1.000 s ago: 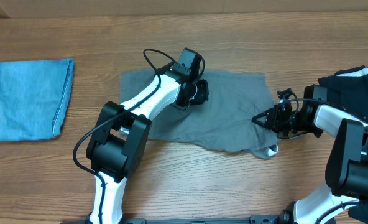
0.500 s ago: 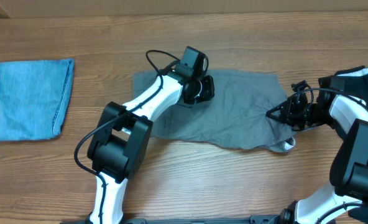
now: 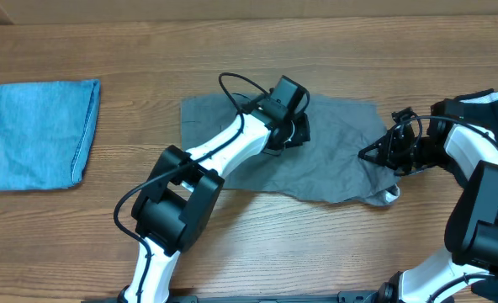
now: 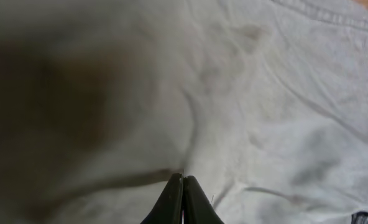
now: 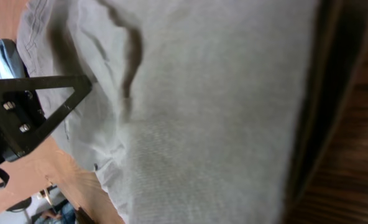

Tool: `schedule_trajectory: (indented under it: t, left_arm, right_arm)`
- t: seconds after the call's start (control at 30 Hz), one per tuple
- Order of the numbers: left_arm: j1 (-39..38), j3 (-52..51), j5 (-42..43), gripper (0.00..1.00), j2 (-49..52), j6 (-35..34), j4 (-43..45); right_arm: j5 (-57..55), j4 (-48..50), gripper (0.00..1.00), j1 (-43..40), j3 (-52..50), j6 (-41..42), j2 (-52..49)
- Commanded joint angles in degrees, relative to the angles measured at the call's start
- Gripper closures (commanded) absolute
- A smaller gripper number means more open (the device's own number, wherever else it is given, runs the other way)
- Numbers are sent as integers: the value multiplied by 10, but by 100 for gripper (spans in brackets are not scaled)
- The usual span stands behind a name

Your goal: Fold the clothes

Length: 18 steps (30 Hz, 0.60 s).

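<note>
From overhead, the plain mid-grey garment of thin wrinkly cloth (image 3: 333, 172) lies spread across the middle of the brown wooden table (image 3: 232, 244). It sits between the folded light blue denim piece (image 3: 43, 133) on the far left and the black garment (image 3: 476, 103) at the right edge. Over the last second the whole grey sheet has slid to the right. Your left gripper (image 3: 298, 131) has travelled right across its upper half, and your right gripper (image 3: 368, 155) has drawn back at its right border. This looks like positioning and smoothing, not yet a fold, since no edge is laid over.

In the left wrist view, the black fingertips (image 4: 171, 200) are pressed together right down at the grey cloth (image 4: 283, 112), and a crease runs up to them. You cannot tell whether a pinch of fabric is caught between them.

In the right wrist view, cloth (image 5: 221, 112) fills nearly everything, hanging close to the lens beside one black finger (image 5: 41, 102). That claw is closed, and since the border moved with it, it likely has hold of the garment's edge.
</note>
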<state>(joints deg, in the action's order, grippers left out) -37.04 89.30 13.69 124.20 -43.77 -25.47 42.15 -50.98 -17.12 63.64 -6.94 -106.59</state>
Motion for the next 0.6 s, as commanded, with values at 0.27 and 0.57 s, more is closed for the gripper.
schedule_trajectory:
  t: [0.27, 0.57]
  left_arm:
    - [-6, 6, -70, 96, -70, 50, -178]
    - [-42, -3, -73, 96, -56, 50, -211]
  right_arm:
    - [-36, 7, 96, 3, 14, -6, -3]
    - [-38, 9, 96, 3, 13, -6, -3]
